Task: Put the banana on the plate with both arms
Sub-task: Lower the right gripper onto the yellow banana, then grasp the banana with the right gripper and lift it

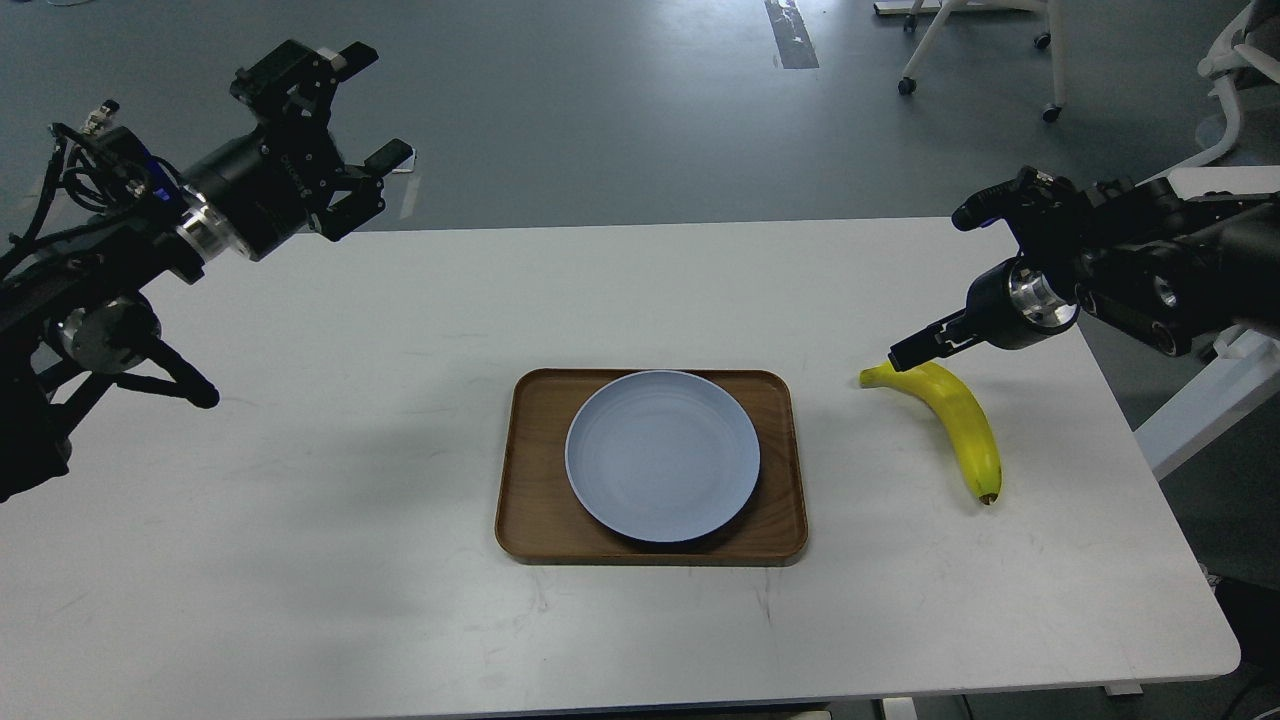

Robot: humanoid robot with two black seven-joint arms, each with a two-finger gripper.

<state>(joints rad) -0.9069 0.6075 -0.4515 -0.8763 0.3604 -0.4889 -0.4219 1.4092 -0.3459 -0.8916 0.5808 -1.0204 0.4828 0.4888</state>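
The yellow banana [955, 415] lies on the white table [300, 480] to the right of the tray, stem end to the upper left, dark tip toward me. The pale blue-grey plate [662, 455] sits empty on the brown wooden tray [530, 470] at the table's middle. My right gripper [905, 355] points down and left, its tip just above the banana's stem end; it is seen edge-on, so its fingers cannot be told apart. My left gripper [372, 105] is open and empty, raised over the table's far left corner, far from the plate.
Chair legs on castors [975, 60] stand on the grey floor beyond the table. A white frame [1200, 400] stands off the table's right edge under my right arm.
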